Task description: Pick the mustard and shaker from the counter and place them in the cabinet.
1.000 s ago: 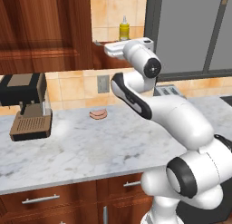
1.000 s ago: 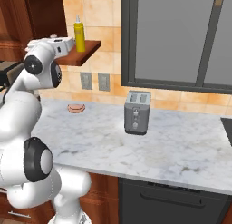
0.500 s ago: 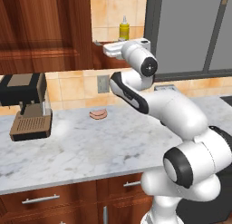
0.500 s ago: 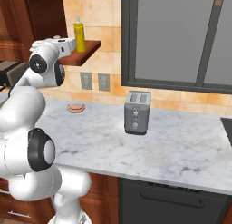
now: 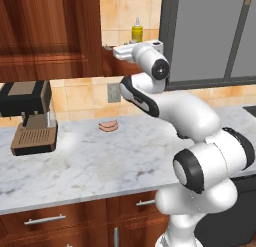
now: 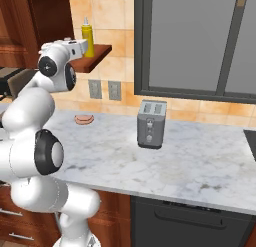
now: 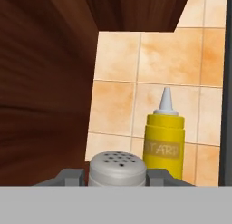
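Observation:
The grey shaker, with a holed silvery top, sits between my gripper's dark fingers, and the gripper is shut on it. Just behind it and to the right, the yellow mustard stands upright on the cabinet shelf, before the tiled wall. From the base views my hand reaches level with that shelf, close in front of the mustard. The cabinet's dark panelled door hangs to the left. Below lies the marble counter.
A coffee machine stands at the counter's left. A pink flat food piece lies near the wall sockets. A grey toaster stands to the right under a dark-framed window. The cabinet's wooden side wall is close on the hand's left.
The arm's lower links and elbow have turned. The hand has stayed at the shelf with the same grip, and the mustard has not moved.

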